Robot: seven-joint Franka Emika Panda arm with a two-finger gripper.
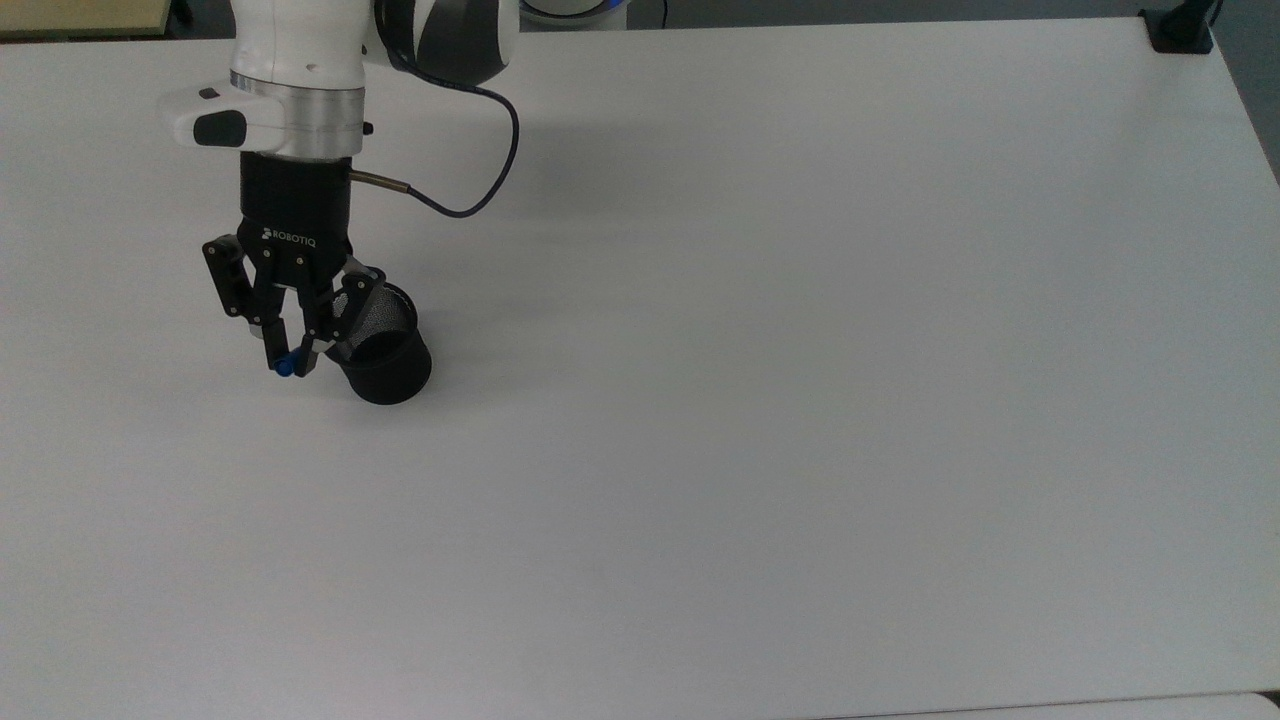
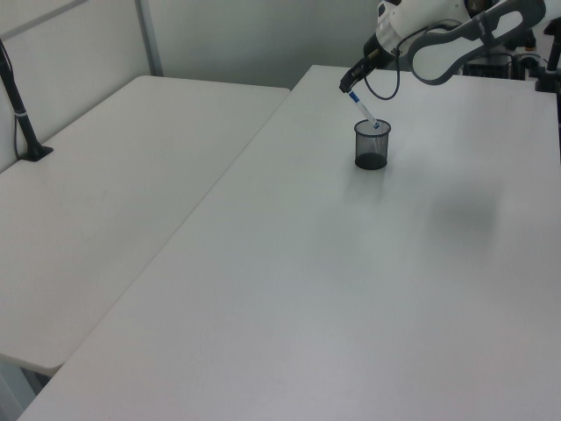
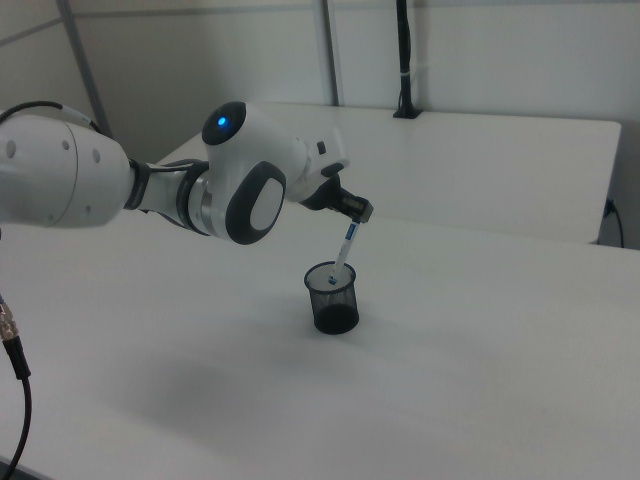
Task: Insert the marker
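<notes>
A bare white table (image 1: 800, 400) fills the scene. The gripper (image 1: 290, 358) has its jaws clamped on the marker (image 2: 363, 110) — it slants down from them, its lower tip just inside the rim of the black mesh cup (image 1: 377, 345) below.

A wide white bench (image 1: 800, 400) carries one black mesh cup (image 1: 380, 350), standing upright toward nine o'clock in the top view. A second white bench (image 2: 105, 193) adjoins it in the left view.
</notes>
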